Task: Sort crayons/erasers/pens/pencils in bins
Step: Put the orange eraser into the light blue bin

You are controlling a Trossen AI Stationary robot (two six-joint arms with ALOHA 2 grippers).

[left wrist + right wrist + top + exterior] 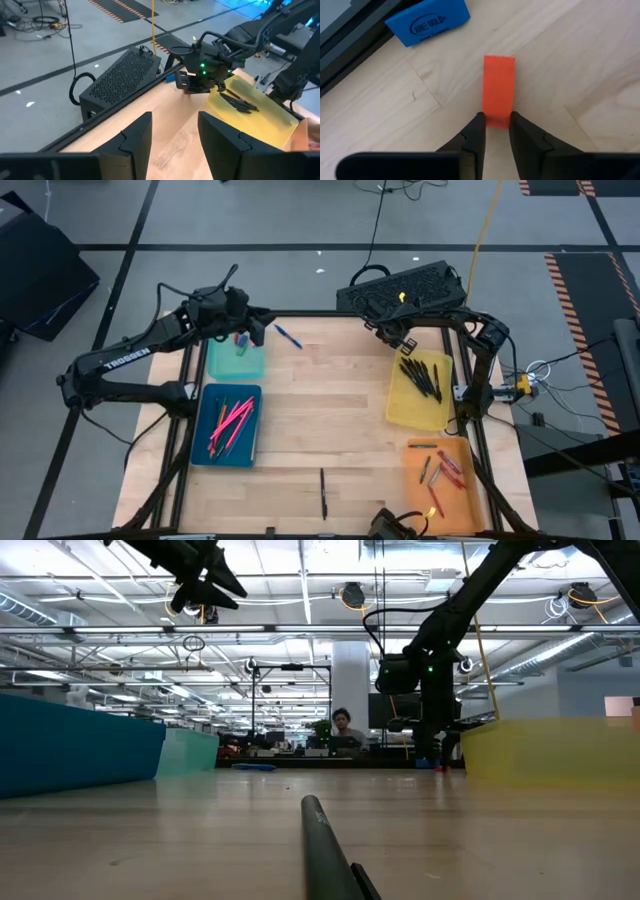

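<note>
A small red eraser (498, 90) lies on the wood near the table's far edge, beside the yellow bin (420, 395) that holds black pens. My right gripper (495, 125) is down at it and shut on its end. A blue eraser (427, 22) lies just beyond. My left gripper (174, 135) hangs open with nothing between its fingers, high above the teal bin (235, 362), which holds a few erasers (240, 342). Pink pencils fill the dark blue bin (228, 425), and crayons lie in the orange bin (440, 475). My right gripper pinches the red eraser's near end (496, 117) between its two fingertips, one on each long side. The fingers lie along the eraser, coming down at it from above. The eraser looks flat on the table.
A blue pen (288, 336) lies loose at the far edge near the teal bin. A black pen (323, 493) lies at the near middle of the table. A black perforated box (405, 288) stands just behind the far edge. The middle of the table is bare wood.
</note>
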